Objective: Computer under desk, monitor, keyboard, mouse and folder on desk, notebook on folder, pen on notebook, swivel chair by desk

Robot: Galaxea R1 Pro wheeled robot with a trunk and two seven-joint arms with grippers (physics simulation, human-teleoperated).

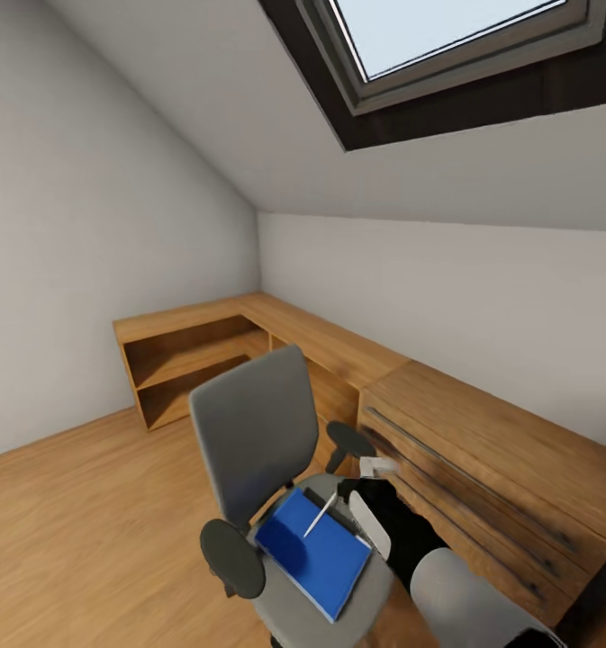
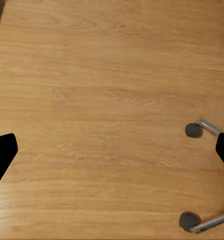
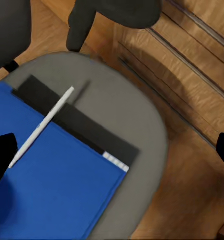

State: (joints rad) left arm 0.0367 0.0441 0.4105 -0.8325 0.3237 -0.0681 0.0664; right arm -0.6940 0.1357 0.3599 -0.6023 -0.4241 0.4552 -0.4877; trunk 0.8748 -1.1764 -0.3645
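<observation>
Between the spread fingertips of the right gripper [image 3: 112, 150] lay the grey seat of the swivel chair [image 3: 124, 107], and on that seat rested the blue folder [image 3: 57, 185], overlapping a flat black item [image 3: 82, 125] that I took for the notebook, part of it hidden under the blue. A white pen [image 3: 42, 125] lay slantwise across both, one end sticking out past the black strip and the other running under the dark fingertip [image 3: 2, 155] at one side of the jaws. That fingertip hung over the folder's blue cover; whether it touched, I could not tell. The opposite fingertip sat well apart, over the wooden floor beside a light wooden drawer cabinet [image 3: 191, 60].

From the head camera the right arm [image 1: 402, 531] reached down over the chair [image 1: 257, 432], whose folder [image 1: 313, 551] and pen [image 1: 321, 513] sat just before the gripper.

The left gripper [image 2: 112, 160] also stood wide open, gripping nothing, with bare wooden floor [image 2: 107, 100] between its tips and two black casters [image 2: 193, 130] on chrome legs near one fingertip.
</observation>
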